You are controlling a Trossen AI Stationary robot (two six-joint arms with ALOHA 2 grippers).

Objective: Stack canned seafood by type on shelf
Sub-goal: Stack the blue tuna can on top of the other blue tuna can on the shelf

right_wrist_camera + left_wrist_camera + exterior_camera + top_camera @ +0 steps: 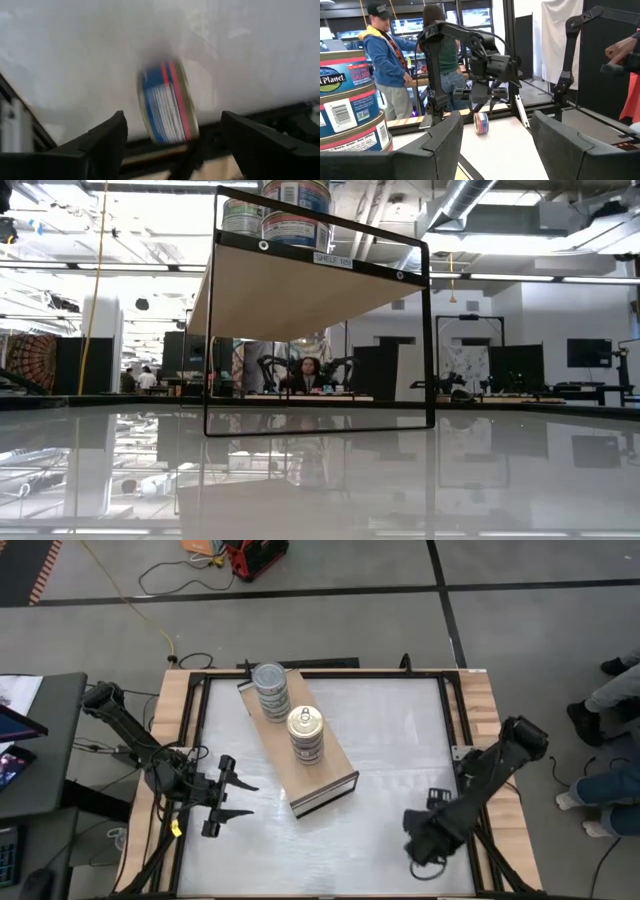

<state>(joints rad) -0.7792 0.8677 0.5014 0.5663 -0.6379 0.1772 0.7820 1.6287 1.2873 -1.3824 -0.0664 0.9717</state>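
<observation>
Spanning the white table (400,740) diagonally, the light-wood shelf (278,755) carries two stacks of tins, sorted by lid: a silver-topped stack (270,690) at the far end and a gold pull-tab stack (305,734) nearer the open front. Low at the table's near right corner, the right gripper (172,137) stands spread wide, with a blue-labelled tin (167,102) on its edge on the table below the fingers, not yet gripped. Beside the shelf's front, the left gripper (232,805) waits partly open and empty.

Two stacks of tins (271,690) (305,734) are standing on the shelf (330,784), one behind the other; another tin (167,102) is lying on the table below the right gripper's (172,135) fingers.
</observation>
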